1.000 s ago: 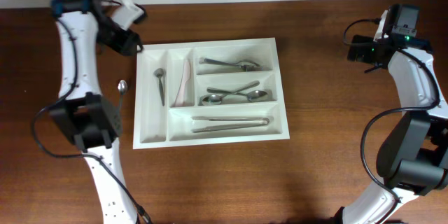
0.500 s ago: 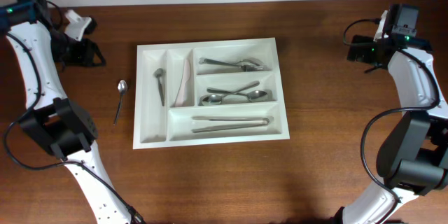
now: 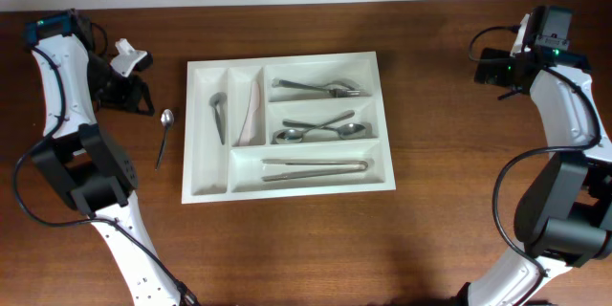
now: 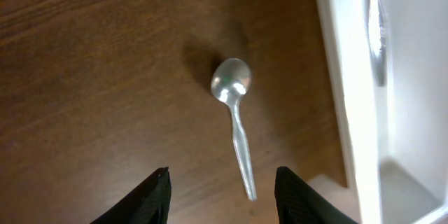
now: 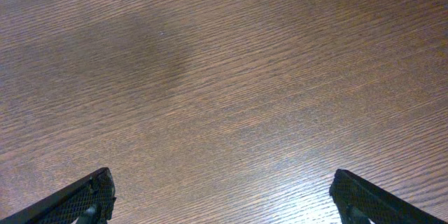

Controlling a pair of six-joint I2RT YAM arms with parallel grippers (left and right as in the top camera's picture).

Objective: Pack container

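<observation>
Left wrist view first: only the left wall and part of the left compartment of the large white plastic five-compartment cutlery tray (image 4: 343,77) make it into the frame, cut off at the right edge. The metal spoon in its narrow compartment (image 4: 376,35) is clipped at the top. The left hand (image 4: 221,175) shows just two dark fingertips (image 4: 157,192) poking up from the bottom edge. They stand apart with nothing gripped.

A small loose steel spoon (image 4: 238,129) lies flat on the dark brown wooden surface (image 4: 84,77), bowl away from the camera, just beside the tray's wall but apart from it.

From overhead, the tray (image 3: 287,58) sits mid-surface. The loose spoon (image 3: 164,136) lies left of it, and the left hand (image 3: 126,91) hovers near the spoon's far end.

Inside the tray is a pale pinkish utensil (image 3: 252,110), its kind hard to make out. There is also a tangle of steel cutlery in the top wide bay (image 3: 316,86), spoons in the middle (image 3: 320,130), and long metal pieces at the bottom (image 3: 314,169), too small to name.

The right hand (image 3: 492,65) hangs well off to the right. Its own camera shows bare wood, fingers (image 5: 84,196) spread wide at the corners and empty.
</observation>
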